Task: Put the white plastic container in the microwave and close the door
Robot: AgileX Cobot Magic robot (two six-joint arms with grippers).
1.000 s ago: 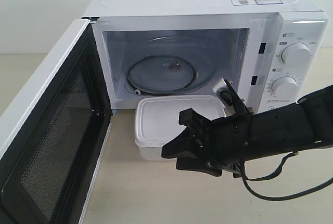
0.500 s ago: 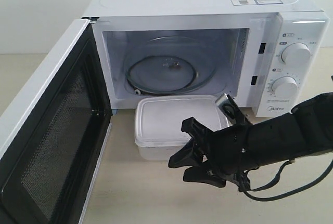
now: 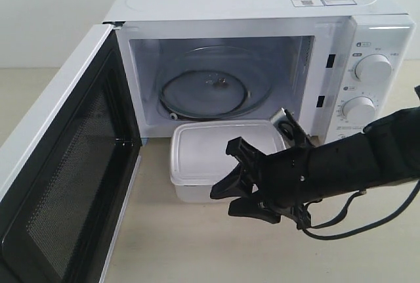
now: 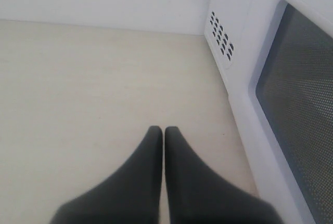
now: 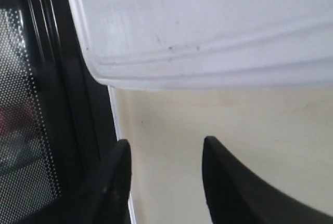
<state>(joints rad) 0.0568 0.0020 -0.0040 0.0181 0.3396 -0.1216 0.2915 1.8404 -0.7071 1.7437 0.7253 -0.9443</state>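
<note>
The white plastic container (image 3: 210,155) sits lidded on the table just in front of the microwave (image 3: 262,7). The microwave's cavity stands empty, with the glass turntable (image 3: 207,92) showing. The door (image 3: 65,178) is swung wide to the left. My right gripper (image 3: 222,169) is open at the container's front right corner, both fingers low in front of it, holding nothing. In the right wrist view the container (image 5: 208,31) lies beyond the spread gripper (image 5: 165,148), with the door (image 5: 31,104) beside it. My left gripper (image 4: 163,130) is shut and empty over bare table, outside the door (image 4: 299,109).
Two dials (image 3: 373,68) sit on the microwave's right panel. A black cable (image 3: 354,227) hangs under the right arm. The microwave's vented side wall (image 4: 221,34) stands close to the left gripper. The beige tabletop (image 3: 190,243) lies between the door and the right arm.
The right gripper dipped slightly down and to the right, then came back up beside the container, still open. The container and door have not moved.
</note>
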